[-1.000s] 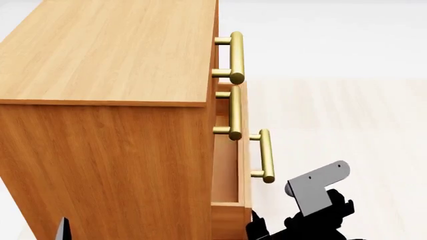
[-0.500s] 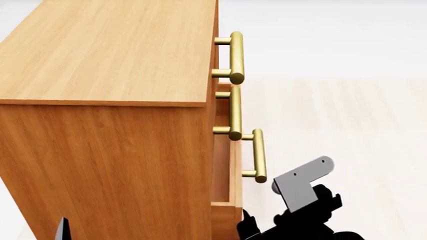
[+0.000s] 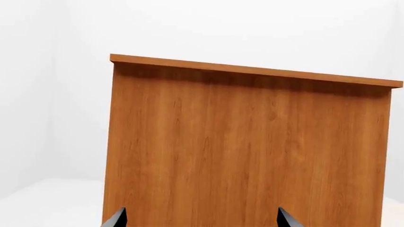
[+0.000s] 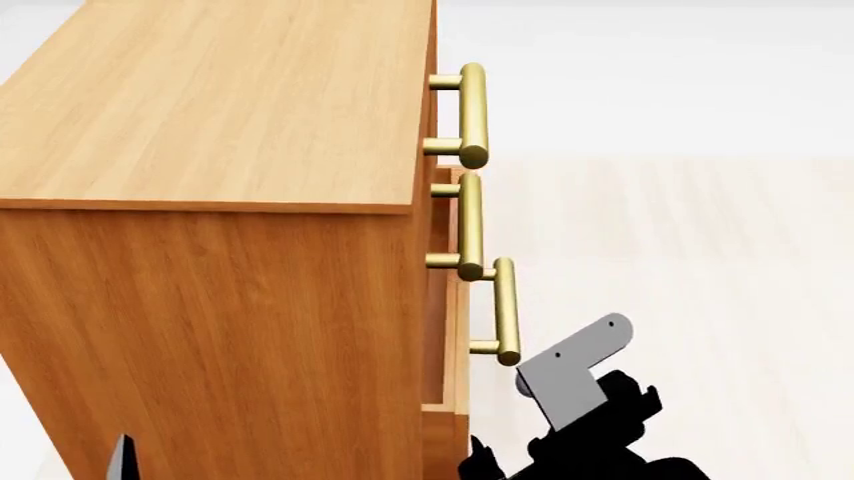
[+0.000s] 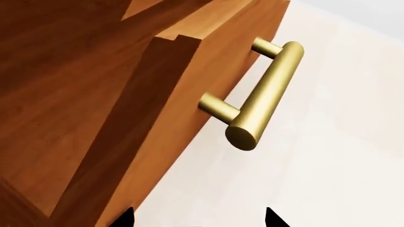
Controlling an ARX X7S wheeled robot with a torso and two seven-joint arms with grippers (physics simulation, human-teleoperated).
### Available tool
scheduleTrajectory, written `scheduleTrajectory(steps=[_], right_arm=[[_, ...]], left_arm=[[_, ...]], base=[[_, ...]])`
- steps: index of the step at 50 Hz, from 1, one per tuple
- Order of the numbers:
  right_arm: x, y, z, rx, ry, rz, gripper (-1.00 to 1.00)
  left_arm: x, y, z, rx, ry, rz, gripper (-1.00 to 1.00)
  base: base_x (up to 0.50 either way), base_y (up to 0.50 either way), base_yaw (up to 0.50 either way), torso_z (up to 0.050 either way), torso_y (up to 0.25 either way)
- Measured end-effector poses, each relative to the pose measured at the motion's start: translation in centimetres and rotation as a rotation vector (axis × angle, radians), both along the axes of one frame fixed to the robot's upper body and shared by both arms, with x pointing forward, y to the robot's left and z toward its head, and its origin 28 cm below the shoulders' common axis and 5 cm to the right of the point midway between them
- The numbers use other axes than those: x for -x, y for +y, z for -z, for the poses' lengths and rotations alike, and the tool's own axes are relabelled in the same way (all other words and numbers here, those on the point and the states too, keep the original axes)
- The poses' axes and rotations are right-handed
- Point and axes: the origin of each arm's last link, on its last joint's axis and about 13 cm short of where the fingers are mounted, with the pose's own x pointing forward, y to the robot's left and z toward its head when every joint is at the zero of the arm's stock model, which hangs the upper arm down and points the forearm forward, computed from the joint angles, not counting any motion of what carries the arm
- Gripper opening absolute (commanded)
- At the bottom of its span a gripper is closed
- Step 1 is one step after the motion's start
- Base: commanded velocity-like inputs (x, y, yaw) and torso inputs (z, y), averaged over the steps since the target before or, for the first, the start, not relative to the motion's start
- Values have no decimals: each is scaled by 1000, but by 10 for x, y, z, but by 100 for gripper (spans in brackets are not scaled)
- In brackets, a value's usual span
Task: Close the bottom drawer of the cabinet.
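The bottom drawer [image 4: 454,400] stands a little proud of the cabinet [image 4: 214,260], its front face not yet flush with the two drawers above, and it lies just to the left of the right tool [image 4: 470,452] in the head view, so the closing push runs leftward, straight into the cabinet. The drawer's brass handle [image 4: 505,312] runs upright in that view, across the direction of the push. The right arm is plainly the nearer; the left tool [image 3: 198,218] faces the cabinet's plain side panel, away from the drawers. In each wrist view both tools show two dark tips set apart with nothing between them, so both look open and empty. Whether the right tool touches the drawer front I cannot tell. The cabinet stands on a pale wood floor [image 4: 694,260], in a bare white room.
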Motion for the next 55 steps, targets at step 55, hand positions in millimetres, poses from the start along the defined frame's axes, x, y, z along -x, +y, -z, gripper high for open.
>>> scheduleTrajectory(steps=[55], right_arm=[[-11,22,-1,9,4,-96,100]], left_arm=[[0,1,-1,8,1,-1,100]], base=[[0,0,0,0,0]])
